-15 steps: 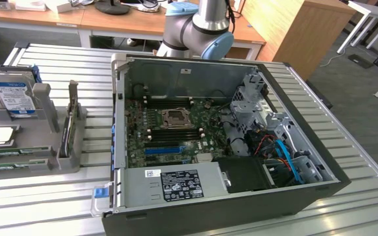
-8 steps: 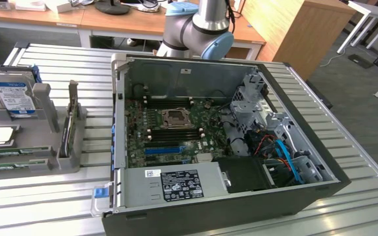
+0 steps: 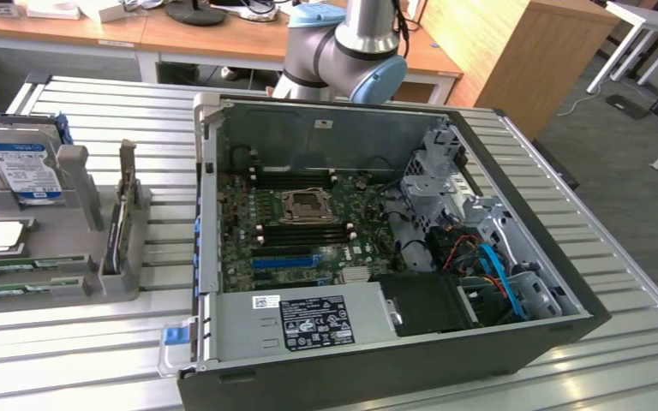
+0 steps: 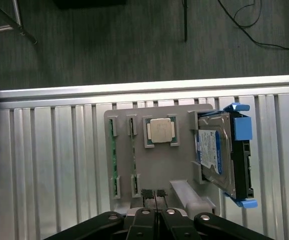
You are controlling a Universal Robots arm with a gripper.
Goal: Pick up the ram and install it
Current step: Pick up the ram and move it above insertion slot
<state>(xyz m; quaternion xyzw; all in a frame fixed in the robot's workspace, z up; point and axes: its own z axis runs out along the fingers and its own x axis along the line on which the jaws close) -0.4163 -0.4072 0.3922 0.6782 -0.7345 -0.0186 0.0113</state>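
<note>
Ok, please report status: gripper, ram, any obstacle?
Gripper shut, empty, aimed at grey holder. Ram in its holder slot, not picked. Hard drive at holder's other end, apart from ram.

Beside computer case (image 3: 306, 133), holder (image 3: 117, 265) with ram (image 3: 20, 268)

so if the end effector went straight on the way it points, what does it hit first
The end effector would likely meet the holder first, on its bare plate beside the ram, not on it; depth unclear.
</note>
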